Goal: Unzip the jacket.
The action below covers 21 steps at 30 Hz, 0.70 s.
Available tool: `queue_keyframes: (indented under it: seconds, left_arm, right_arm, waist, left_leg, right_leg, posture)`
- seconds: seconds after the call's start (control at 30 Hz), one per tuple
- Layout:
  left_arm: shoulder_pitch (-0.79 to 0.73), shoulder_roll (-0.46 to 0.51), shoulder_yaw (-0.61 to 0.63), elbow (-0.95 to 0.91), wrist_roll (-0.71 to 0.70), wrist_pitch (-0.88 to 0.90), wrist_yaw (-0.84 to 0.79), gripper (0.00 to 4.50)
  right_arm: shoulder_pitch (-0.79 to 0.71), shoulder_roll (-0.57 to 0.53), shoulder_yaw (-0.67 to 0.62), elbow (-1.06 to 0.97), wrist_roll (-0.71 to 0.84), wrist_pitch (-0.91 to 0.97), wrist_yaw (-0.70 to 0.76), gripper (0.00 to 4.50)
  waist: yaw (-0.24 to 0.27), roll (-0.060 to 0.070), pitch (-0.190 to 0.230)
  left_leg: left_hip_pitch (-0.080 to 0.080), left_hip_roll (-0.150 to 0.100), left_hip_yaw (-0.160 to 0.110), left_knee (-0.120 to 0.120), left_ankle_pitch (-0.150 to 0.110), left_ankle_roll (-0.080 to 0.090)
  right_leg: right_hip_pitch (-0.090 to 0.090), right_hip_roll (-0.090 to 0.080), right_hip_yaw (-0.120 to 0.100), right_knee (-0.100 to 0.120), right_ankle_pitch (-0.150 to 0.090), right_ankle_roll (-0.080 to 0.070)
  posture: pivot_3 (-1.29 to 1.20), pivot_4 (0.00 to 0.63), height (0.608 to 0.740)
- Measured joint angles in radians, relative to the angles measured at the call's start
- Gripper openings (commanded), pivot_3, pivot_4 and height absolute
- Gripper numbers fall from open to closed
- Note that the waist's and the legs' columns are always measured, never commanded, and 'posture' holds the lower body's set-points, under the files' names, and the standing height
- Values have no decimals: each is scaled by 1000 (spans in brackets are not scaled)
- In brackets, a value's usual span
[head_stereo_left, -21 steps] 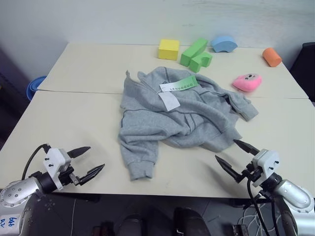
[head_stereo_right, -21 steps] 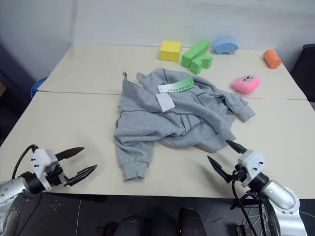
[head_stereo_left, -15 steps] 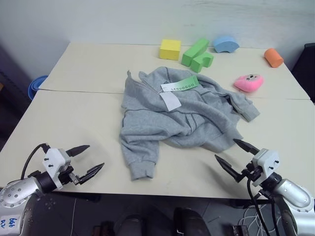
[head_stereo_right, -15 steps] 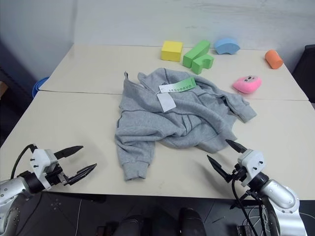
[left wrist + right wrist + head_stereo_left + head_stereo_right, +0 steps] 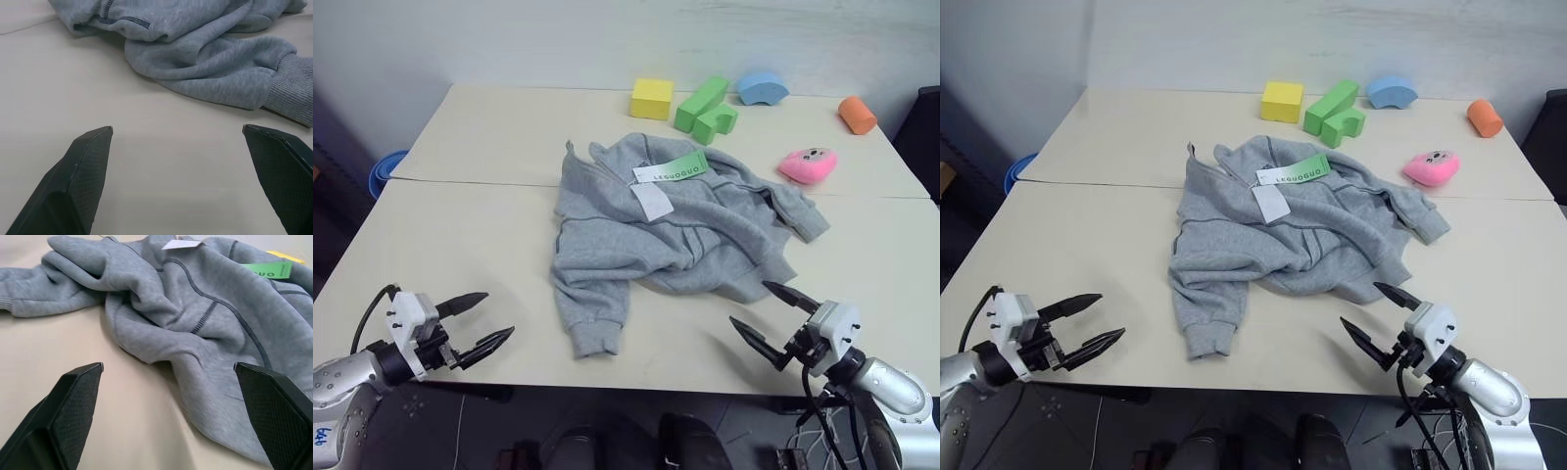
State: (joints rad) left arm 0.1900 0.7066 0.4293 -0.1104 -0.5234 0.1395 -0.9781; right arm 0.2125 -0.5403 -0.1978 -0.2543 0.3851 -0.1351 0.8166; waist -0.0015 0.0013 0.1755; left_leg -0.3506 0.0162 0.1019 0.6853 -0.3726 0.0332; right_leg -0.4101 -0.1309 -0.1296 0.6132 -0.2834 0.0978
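You are looking down on a crumpled light grey fleece jacket (image 5: 671,230) that is lying near the middle of a pale beige table (image 5: 460,235), with one long sleeve (image 5: 592,313) trailing toward the near edge. Wide strips of bare tabletop are running along both sides of the garment, and a narrower band is lying between its near hem and the table's front edge, where both of your grippers are hovering.

Your left gripper (image 5: 477,320) is standing with its two black fingers spread wide, holding nothing and touching nothing; in the left wrist view the ribbed cuff (image 5: 292,93) is lying just beyond one fingertip. Your right gripper (image 5: 771,315) is likewise gaping wide and empty, pointing at the rumpled hem, near it but apart.

A green paper hang tag (image 5: 674,168) and a white paper tag (image 5: 651,201) are resting on the jacket's upper part. Along the far side of the table a yellow foam cube (image 5: 649,98), green foam blocks (image 5: 703,108), a blue foam arch (image 5: 763,87), an orange foam cylinder (image 5: 855,114) and a pink rounded toy (image 5: 807,164) are sitting well apart from the jacket. A seam is crossing the tabletop, and a plain pale wall (image 5: 607,39) is rising behind.
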Motion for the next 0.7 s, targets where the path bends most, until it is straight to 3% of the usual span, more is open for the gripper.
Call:
queue_keyframes:
  seconds: [0.27, 0.4, 0.57, 0.6, 0.7]
  left_arm:
    - [-196, 21, -125, 16, 97, -28, 2, 4464]
    - [-449, 11, -285, 164, 239, -98, -2, 4464]
    - [-702, -80, -452, 349, 327, -148, -51, 4464]
    - [-726, -97, -488, 379, 335, -145, -82, 4288]
    - [-772, -149, -546, 457, 360, -151, -106, 3571]
  right_arm:
    - [-76, -7, 127, -80, -106, 75, -37, 4500]
    - [-206, -6, 217, -53, -226, 167, -95, 4500]
    - [-387, 13, 303, 91, -378, 250, -178, 4500]
    - [-407, 13, 312, 115, -388, 267, -179, 4500]
    - [-451, 17, 326, 140, -395, 286, -177, 3832]
  waist:
    - [2, 0, 0]
    - [2, 0, 0]
    - [0, 0, 0]
    - [-1, 0, 0]
    - [-2, -1, 0]
  left_leg:
    - [0, -2, -1, 2, 0, 0]
    - [-1, -3, -1, 6, 0, 1]
    - [-3, -3, 1, 8, 0, 1]
    - [-3, -3, 1, 8, 0, 1]
    - [-3, -3, 1, 9, 0, 1]
  right_leg:
    - [0, 1, -1, 3, 0, 0]
    - [-1, 3, -6, 7, 0, 0]
    - [-3, 5, -7, 9, 0, 0]
    - [-3, 5, -7, 9, 0, 0]
    - [-2, 6, -7, 8, 0, 0]
  posture:
    - [0, 150, 740]
    - [0, 150, 740]
    - [0, 150, 740]
    - [0, 150, 740]
    - [0, 150, 740]
